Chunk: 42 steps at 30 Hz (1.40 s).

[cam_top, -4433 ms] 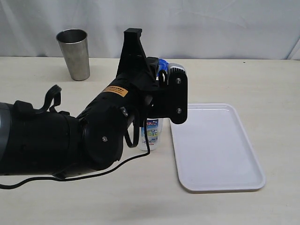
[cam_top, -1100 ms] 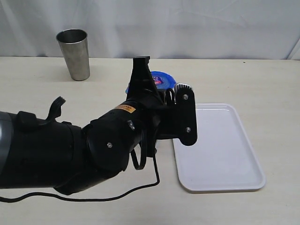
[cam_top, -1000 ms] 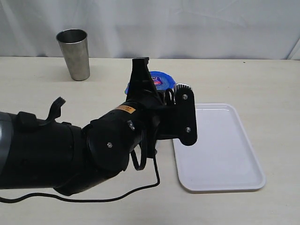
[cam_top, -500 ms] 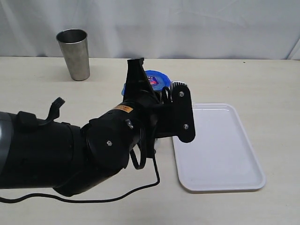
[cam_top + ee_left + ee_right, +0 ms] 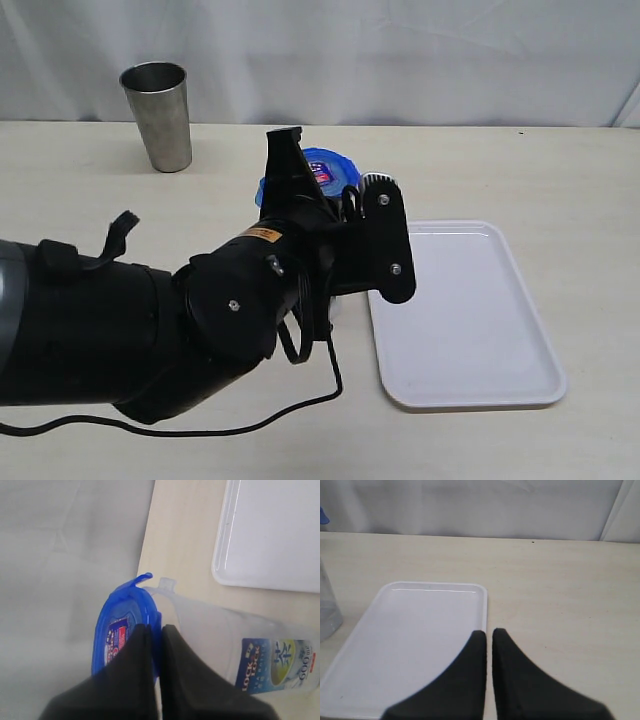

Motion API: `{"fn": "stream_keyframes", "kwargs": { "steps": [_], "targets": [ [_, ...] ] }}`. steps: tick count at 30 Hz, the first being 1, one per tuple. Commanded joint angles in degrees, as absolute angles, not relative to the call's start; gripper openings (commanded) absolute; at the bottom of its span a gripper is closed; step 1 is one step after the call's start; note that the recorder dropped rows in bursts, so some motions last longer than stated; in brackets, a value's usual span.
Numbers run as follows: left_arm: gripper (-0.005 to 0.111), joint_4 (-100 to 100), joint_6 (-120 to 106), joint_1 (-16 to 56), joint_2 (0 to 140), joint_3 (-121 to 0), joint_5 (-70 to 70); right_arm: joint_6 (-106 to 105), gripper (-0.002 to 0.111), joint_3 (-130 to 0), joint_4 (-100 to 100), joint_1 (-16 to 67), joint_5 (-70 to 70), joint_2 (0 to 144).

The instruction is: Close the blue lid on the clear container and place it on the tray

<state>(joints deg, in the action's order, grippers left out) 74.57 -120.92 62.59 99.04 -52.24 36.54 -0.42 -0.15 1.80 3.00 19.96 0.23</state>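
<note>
The blue lid (image 5: 331, 168) sits on top of the clear container (image 5: 210, 635), whose printed label (image 5: 280, 662) shows in the left wrist view. In the exterior view my left arm hides most of the container. My left gripper (image 5: 155, 627) is shut, its two fingertips pinching the lid's (image 5: 120, 630) rim, one over the sticker side and one over the container's neck. The white tray (image 5: 470, 320) lies bare just right of the container. My right gripper (image 5: 489, 632) is shut and holds nothing, hovering in front of the tray.
A grey steel tumbler (image 5: 158, 115) stands at the back left of the beige table. My bulky black left arm (image 5: 150, 330) fills the front left. A white curtain closes off the back. A sliver of the container (image 5: 326, 605) shows beside the tray in the right wrist view.
My left gripper and the blue lid have shifted a little to the left together over the last second. The tray and tumbler have not moved.
</note>
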Motion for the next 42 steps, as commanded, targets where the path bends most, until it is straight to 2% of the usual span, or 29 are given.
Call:
{"fn": "stream_keyframes", "kwargs": {
  "steps": [1, 13, 20, 42],
  "targets": [
    [0.0, 75.5, -122.4, 62.7, 98.7, -52.1, 36.8, -0.6, 0.005, 0.0, 1.8, 2.8, 19.8, 0.0],
    [0.0, 75.7, -122.4, 62.7, 96.0, -52.1, 36.7, -0.6, 0.005, 0.0, 1.8, 2.8, 19.8, 0.0],
    [0.0, 76.3, -122.4, 62.7, 95.8, -52.1, 32.0, -0.6, 0.005, 0.0, 1.8, 2.8, 19.8, 0.0],
    [0.0, 77.6, -122.4, 62.7, 95.8, -51.5, 34.7, -0.6, 0.005, 0.0, 1.8, 2.8, 19.8, 0.0]
  ]
}}
